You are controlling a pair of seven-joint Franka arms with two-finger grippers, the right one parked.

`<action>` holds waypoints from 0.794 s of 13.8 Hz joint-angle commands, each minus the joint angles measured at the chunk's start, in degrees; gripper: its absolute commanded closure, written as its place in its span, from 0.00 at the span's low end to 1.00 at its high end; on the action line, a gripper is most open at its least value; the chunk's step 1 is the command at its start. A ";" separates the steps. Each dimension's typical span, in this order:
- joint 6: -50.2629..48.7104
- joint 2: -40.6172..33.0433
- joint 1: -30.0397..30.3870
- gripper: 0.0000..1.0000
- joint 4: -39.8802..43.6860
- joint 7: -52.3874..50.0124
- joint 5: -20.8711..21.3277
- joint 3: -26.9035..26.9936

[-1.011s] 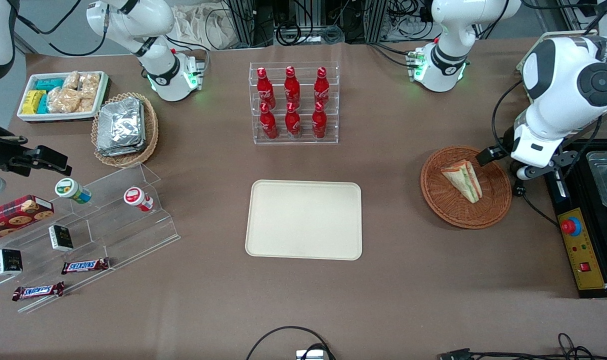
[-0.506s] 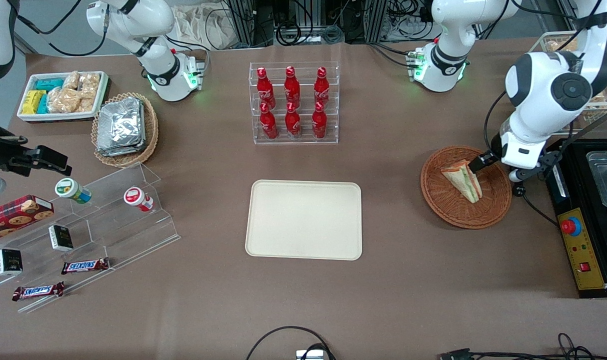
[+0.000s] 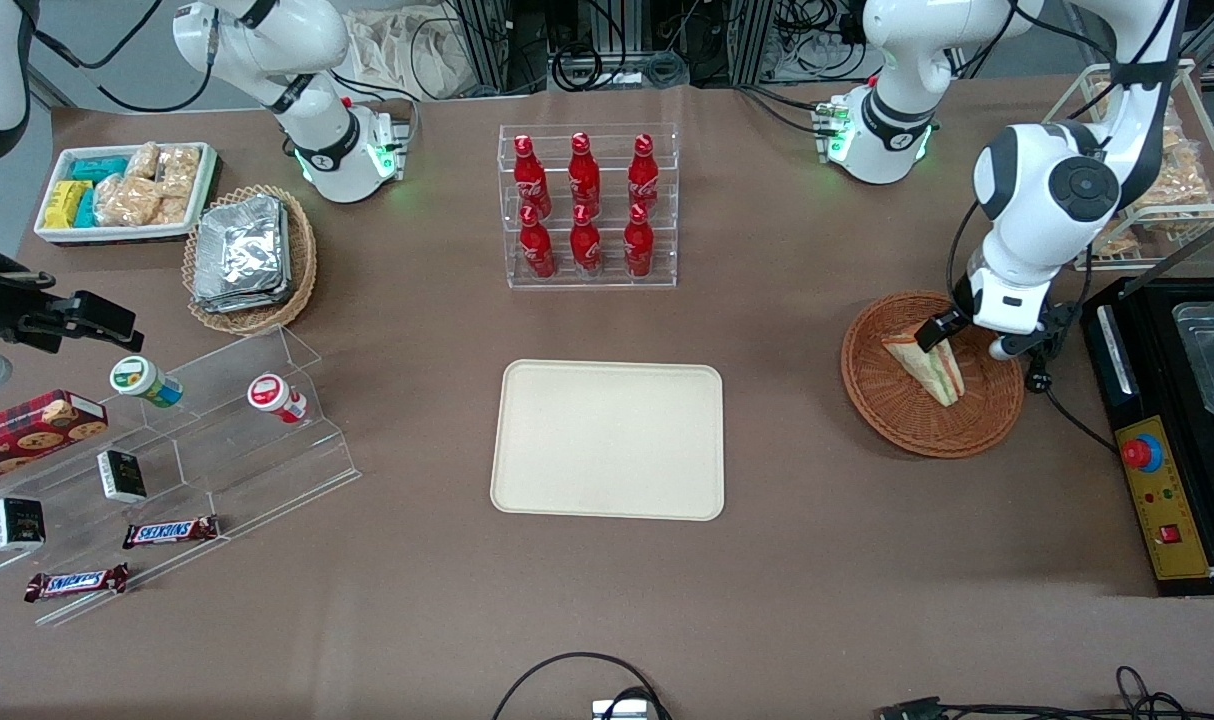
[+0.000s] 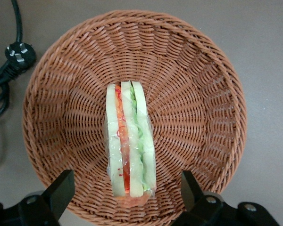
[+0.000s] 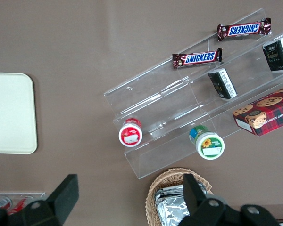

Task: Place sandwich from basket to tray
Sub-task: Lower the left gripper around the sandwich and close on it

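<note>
From the front, the sandwich [image 3: 925, 360] lies in the reddish-brown wicker basket [image 3: 932, 373], toward the working arm's end of the desk [image 3: 867, 560]. The tool [image 3: 942, 328] hangs above the basket at the sandwich's farther end. The cream tray [image 3: 608, 440], mid-desk and well apart, holds nothing.

From the left wrist, the tool [image 4: 127, 188] is spread wide, one finger on each side of the wrapped sandwich [image 4: 129, 146], touching neither it nor the basket [image 4: 198, 103].

The right wrist shows only one end of the tray [image 5: 12, 113].

Nothing is moved yet, I'd say; descent, grip, carry and release all remain.
</note>
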 commanded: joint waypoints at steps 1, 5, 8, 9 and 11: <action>3.74 1.59 0.00 0.00 -1.09 -1.92 -0.12 -0.37; 10.94 4.40 0.00 0.00 -3.81 -2.10 -0.03 -0.28; 14.46 6.69 0.08 0.00 -4.60 -2.18 -0.03 -0.28; 15.60 7.13 0.09 0.00 -4.87 -2.27 -0.03 -0.28; 16.40 8.19 0.17 0.00 -4.96 -2.18 0.06 -0.28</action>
